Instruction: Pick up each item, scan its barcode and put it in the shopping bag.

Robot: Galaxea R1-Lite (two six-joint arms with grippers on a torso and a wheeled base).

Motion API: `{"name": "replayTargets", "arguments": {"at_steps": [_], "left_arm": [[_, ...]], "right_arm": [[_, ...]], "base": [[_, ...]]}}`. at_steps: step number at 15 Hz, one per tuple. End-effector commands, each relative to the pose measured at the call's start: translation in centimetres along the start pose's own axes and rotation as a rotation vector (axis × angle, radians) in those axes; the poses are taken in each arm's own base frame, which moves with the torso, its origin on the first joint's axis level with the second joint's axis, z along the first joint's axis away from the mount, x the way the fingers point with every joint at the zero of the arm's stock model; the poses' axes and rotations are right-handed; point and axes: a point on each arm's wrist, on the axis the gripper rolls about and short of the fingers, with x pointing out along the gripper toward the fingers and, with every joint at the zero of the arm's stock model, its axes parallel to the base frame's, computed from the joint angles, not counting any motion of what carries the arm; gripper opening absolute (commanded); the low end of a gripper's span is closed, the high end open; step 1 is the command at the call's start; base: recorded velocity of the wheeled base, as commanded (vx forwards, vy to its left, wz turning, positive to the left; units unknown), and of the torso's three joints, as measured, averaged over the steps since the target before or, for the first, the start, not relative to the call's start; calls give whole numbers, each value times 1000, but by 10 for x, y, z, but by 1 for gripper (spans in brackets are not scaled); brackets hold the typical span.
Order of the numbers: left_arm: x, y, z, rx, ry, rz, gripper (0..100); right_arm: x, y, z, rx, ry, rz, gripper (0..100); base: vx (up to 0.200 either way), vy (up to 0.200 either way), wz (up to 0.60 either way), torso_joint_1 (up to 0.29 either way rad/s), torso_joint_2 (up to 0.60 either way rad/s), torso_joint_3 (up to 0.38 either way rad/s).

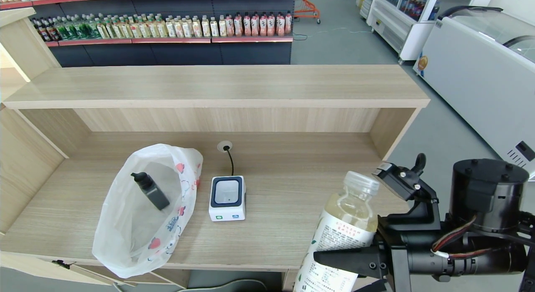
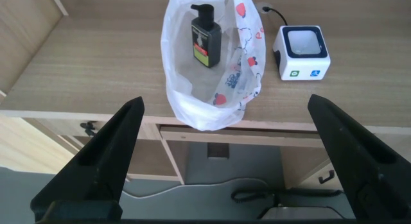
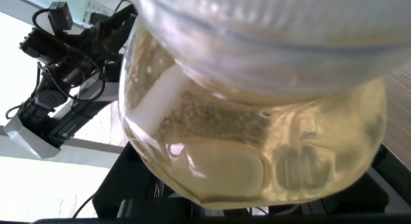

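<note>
**Shop checkout desk: drink bottle held at the right**

Shop floor is seen behind, with shelves of bottled drinks (image 1: 167,26) and white chest freezers (image 1: 480,62) along the right aisle. A light wooden desk (image 1: 292,179) with a raised back ledge is set in front.

- A translucent white plastic shopping bag with red prints (image 1: 125,237) is laid on the left part of the desk, its mouth open and its bottom hanging slightly over the near edge.
- A dark grey pump bottle (image 1: 151,191) is seen standing inside the bag.
- A small white barcode scanner with a dark blue window frame (image 1: 227,198) is placed just right of the bag, window facing up. A black cable (image 1: 230,160) is run from it to a round hole in the desk behind.
- A clear plastic bottle of pale yellow drink with a white label and clear cap (image 1: 349,216) is held tilted over the near right corner of the desk, well apart from the scanner. The right tool (image 1: 363,252) is clenched on its labelled body.
- The left tool (image 2: 225,166) is held released, its black fingers (image 2: 103,160) spread wide, in front of the near desk edge and facing the bag.
</note>
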Motion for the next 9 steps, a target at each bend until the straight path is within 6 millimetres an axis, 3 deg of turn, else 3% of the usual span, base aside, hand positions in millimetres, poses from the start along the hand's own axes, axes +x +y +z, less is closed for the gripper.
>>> {"name": "replayTargets", "arguments": {"at_steps": [1, 9], "left_arm": [[0, 0, 0, 0, 0, 0, 100], [0, 0, 0, 0, 0, 0, 100]], "right_arm": [[-1, 1, 0, -1, -1, 1, 0], [-3, 2, -1, -3, -3, 2, 0]], "base": [[0, 0, 0, 0, 0, 0], [0, 0, 0, 0, 0, 0]]}}
